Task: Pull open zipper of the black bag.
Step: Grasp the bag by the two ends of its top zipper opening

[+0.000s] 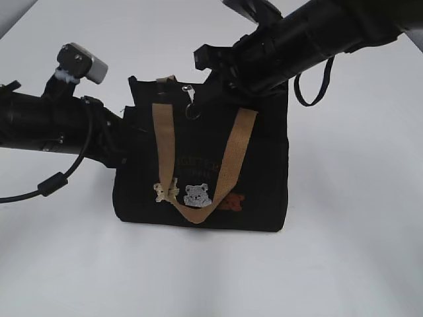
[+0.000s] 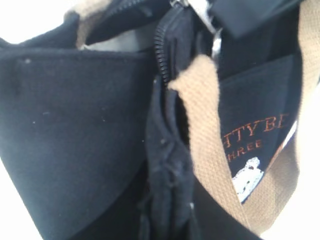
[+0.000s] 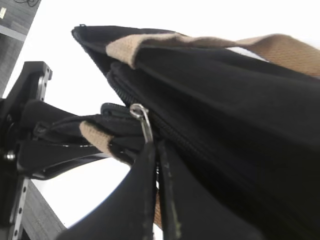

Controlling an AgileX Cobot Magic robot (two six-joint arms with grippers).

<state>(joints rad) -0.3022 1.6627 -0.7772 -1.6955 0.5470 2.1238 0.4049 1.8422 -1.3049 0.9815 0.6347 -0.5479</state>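
On the black bag (image 2: pixel 75 130): "THREE" (orange-brown)

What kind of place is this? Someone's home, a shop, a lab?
Probably a lab or test bench: a bare white table, two black robot arms, and a single black bag set out alone. The left gripper and the right gripper work on it.

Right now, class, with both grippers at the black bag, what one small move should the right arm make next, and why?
Probably a small shift to take hold of the zipper pull. The right gripper is beside the ring of the silver pull, the left gripper, unseen, seems to hold the black bag at its end, and the teeth look mostly closed.
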